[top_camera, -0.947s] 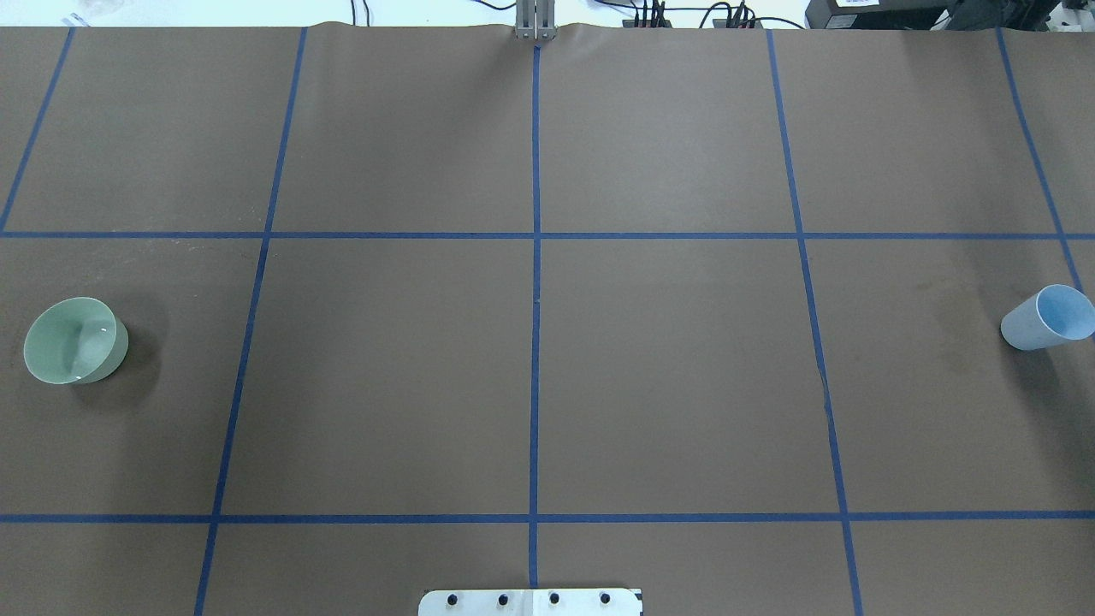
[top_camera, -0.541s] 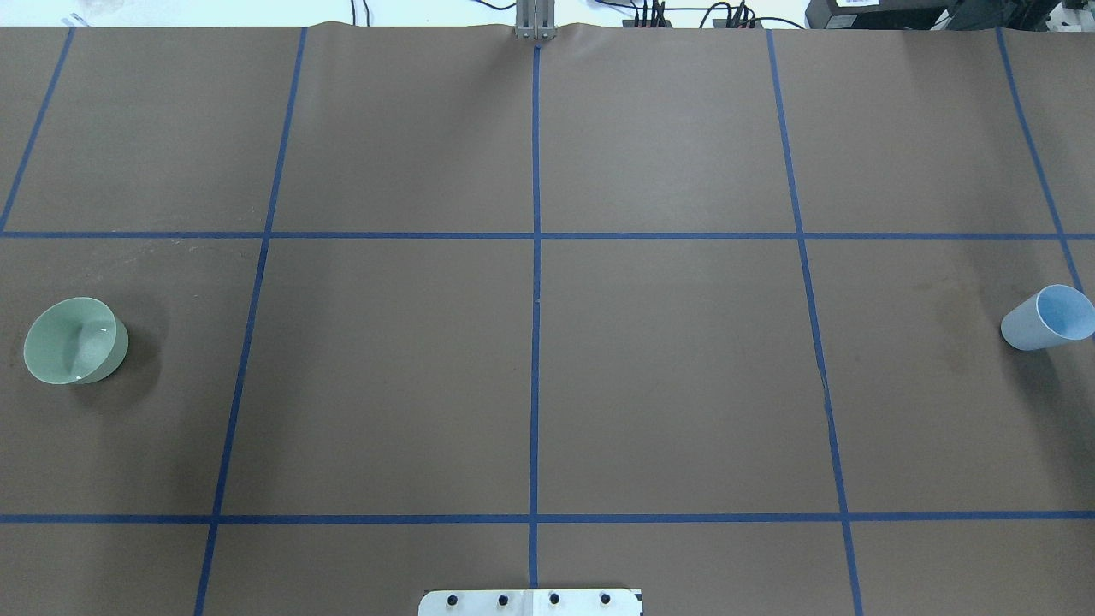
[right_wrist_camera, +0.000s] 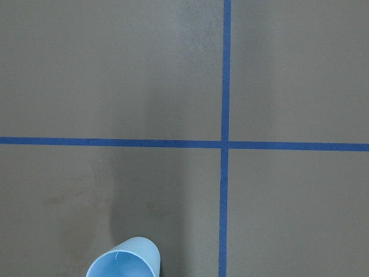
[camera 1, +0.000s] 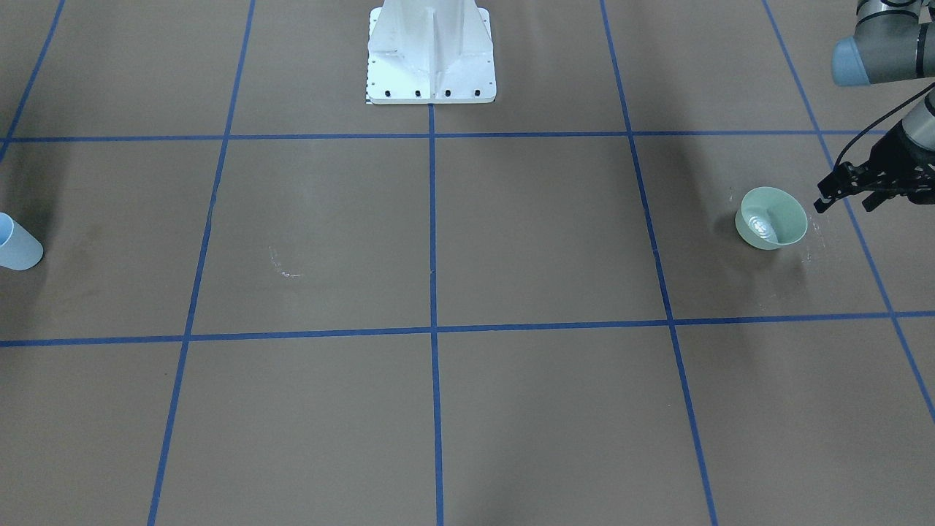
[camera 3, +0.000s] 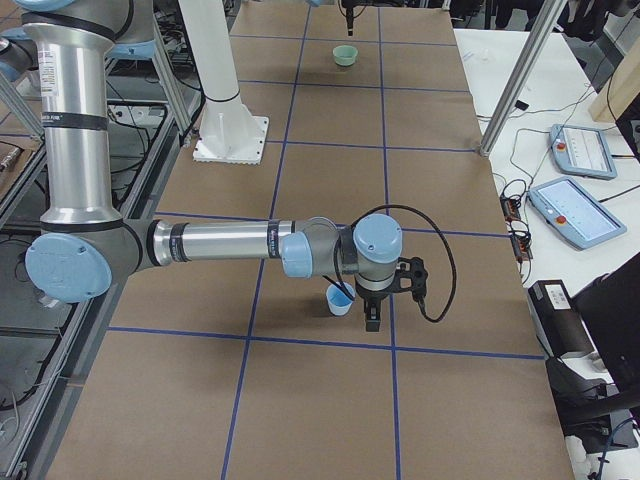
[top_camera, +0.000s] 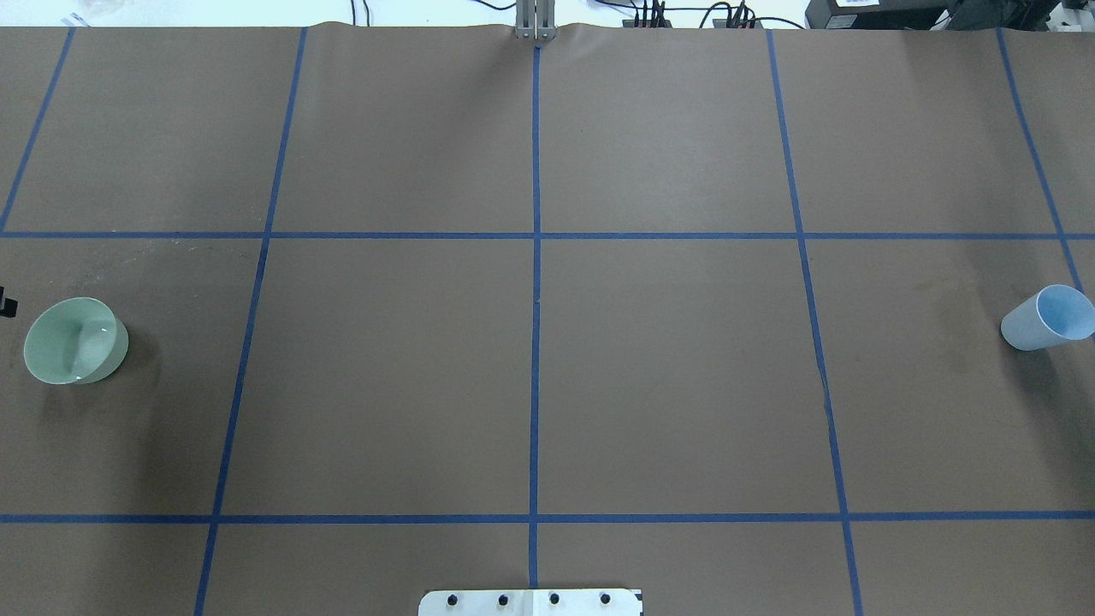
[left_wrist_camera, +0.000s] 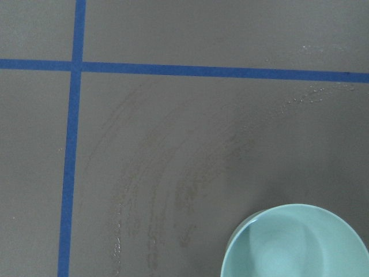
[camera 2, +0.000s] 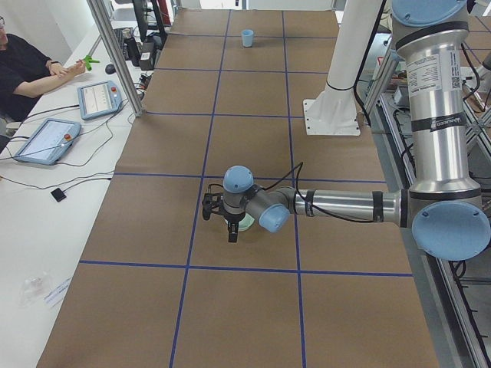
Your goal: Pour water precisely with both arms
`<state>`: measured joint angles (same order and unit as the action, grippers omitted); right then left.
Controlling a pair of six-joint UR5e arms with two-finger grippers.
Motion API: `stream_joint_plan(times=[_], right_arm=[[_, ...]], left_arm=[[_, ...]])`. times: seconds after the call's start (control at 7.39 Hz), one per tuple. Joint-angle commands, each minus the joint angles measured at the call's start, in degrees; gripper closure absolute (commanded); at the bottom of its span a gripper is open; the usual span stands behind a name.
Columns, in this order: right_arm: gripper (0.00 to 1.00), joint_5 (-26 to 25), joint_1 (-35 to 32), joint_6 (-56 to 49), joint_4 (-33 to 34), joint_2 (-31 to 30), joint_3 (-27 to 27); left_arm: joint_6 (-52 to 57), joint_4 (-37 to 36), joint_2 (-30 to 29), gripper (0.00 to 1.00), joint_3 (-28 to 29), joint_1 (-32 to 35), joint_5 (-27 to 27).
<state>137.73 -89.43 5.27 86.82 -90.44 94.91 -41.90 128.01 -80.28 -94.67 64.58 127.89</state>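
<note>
A pale green bowl (top_camera: 75,340) stands at the table's far left, with a bright glint inside (camera 1: 771,218). My left gripper (camera 1: 845,203) hovers just outboard of it, fingers spread and open, holding nothing (camera 2: 220,224); only its tip shows in the overhead view (top_camera: 5,303). A light blue cup (top_camera: 1048,318) stands upright at the far right. My right gripper (camera 3: 380,305) hangs right beside the cup (camera 3: 340,298); it is open. The wrist views show part of the bowl and part of the cup. Water is not clearly visible.
Blue tape lines divide the brown table cover into squares. The white bolted pedestal (camera 1: 431,51) stands at the robot's side of the table. A person (camera 2: 31,69) sits at a side table with control tablets (camera 2: 96,98).
A black tip of the left gripper has come into the overhead view at the left edge beside the bowl. Bowl and cup have not moved.
</note>
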Motion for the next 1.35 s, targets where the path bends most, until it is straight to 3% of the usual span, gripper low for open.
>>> stream_joint_plan(times=[0.0,0.54,0.81,1.22], right_arm=[[0.00,0.0,0.0,-0.1,0.0,0.1,0.0],[0.00,-0.1,0.0,-0.1,0.0,0.0,-0.2],[0.00,-0.1,0.0,-0.1,0.0,0.0,-0.2],[0.00,-0.1,0.0,-0.1,0.0,0.0,-0.2]], left_arm=[[-3.9,3.3,-0.4,0.01,1.5,-3.5,-0.3],[-3.9,3.3,-1.5,0.04,3.7,-7.2,-0.4],[-3.9,3.6,-1.6,0.54,4.9,-7.1,-0.4],[-3.8,3.6,-1.7,1.00,4.8,-7.1,-0.1]])
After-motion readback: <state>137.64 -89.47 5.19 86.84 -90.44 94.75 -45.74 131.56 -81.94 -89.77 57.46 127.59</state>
